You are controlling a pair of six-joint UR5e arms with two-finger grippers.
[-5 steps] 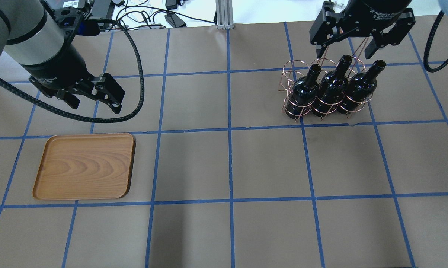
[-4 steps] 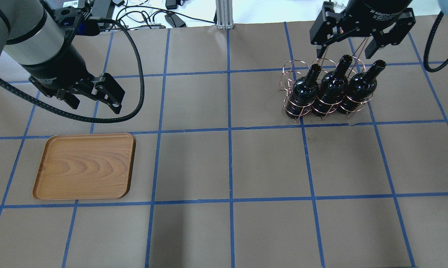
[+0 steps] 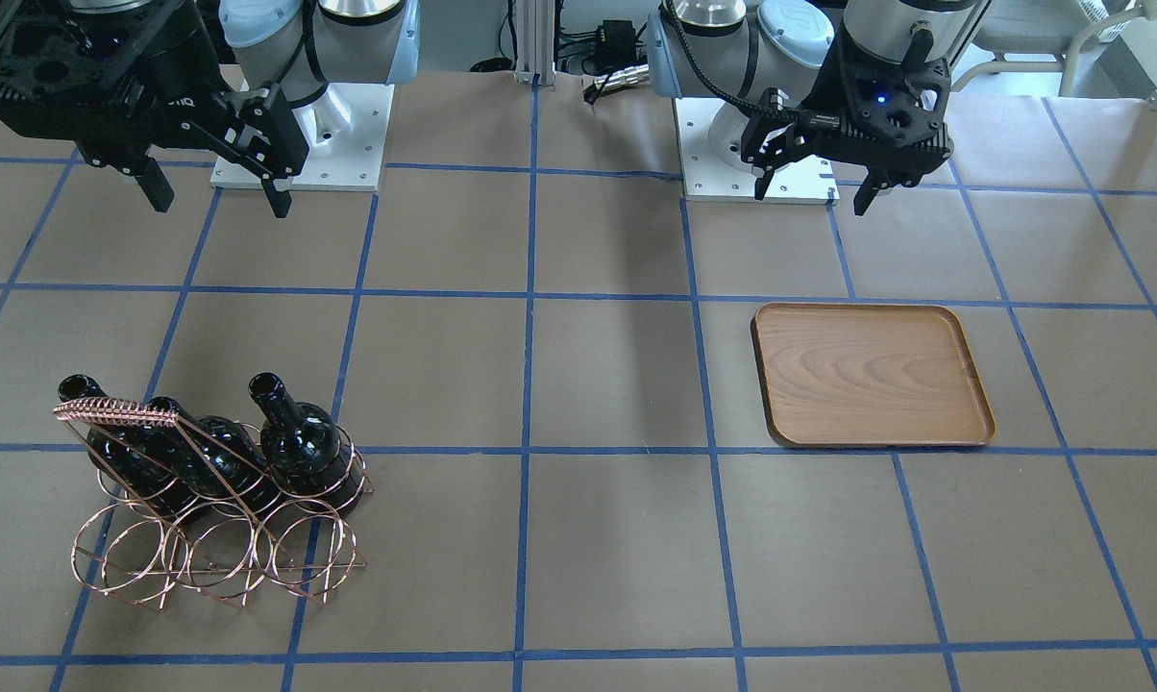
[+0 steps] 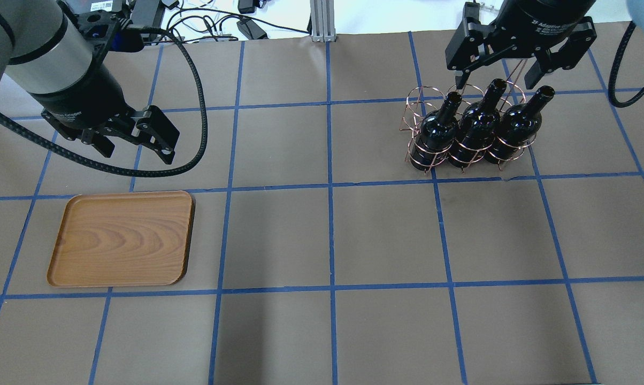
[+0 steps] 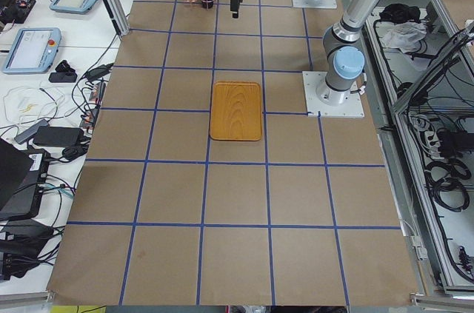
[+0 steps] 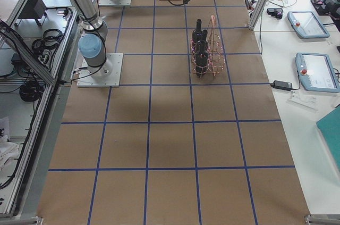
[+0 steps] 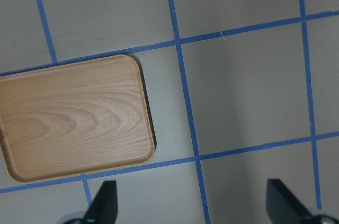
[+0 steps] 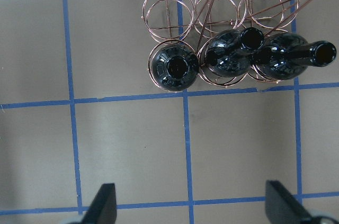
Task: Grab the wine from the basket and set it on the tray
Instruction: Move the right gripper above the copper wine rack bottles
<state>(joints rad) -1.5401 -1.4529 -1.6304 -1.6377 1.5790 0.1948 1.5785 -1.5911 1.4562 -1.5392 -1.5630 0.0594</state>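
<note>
Right end effector (image 4: 497, 76): fingers (image 8: 103, 203) spread wide, nothing between them, pointing down. Hangs above the tabletop (image 4: 327, 235) on the robot's side of the basket (image 3: 204, 567), clear of it. Its wrist view looks down onto the bottle mouths.

Wine: 3 bottles (image 4: 477, 128), all alike.
- glossy near-black glass, no labels
- narrow necks, open mouths
- standing upright in the basket, filling the row of 3 rings nearest the robot
- second row of 3 rings (image 8: 164, 17) sits on the far side

Basket: rose-gold wire, round rings, coil-wrapped handle (image 3: 117, 413) on top. It stands on the robot's right part of the tabletop.

Tray (image 4: 121, 238): flat brown wood, visible grain, rounded corners, low rim. Lies on the robot's left part of the tabletop, well apart from the basket.

Left end effector (image 4: 136, 152): same wide spread, holding nothing, pointing down. Hangs above the tabletop near the tray, not touching it. Its wrist view shows the tray below and off to 1 side. Can't tell exactly where it sits relative to the tray's edges.
</note>
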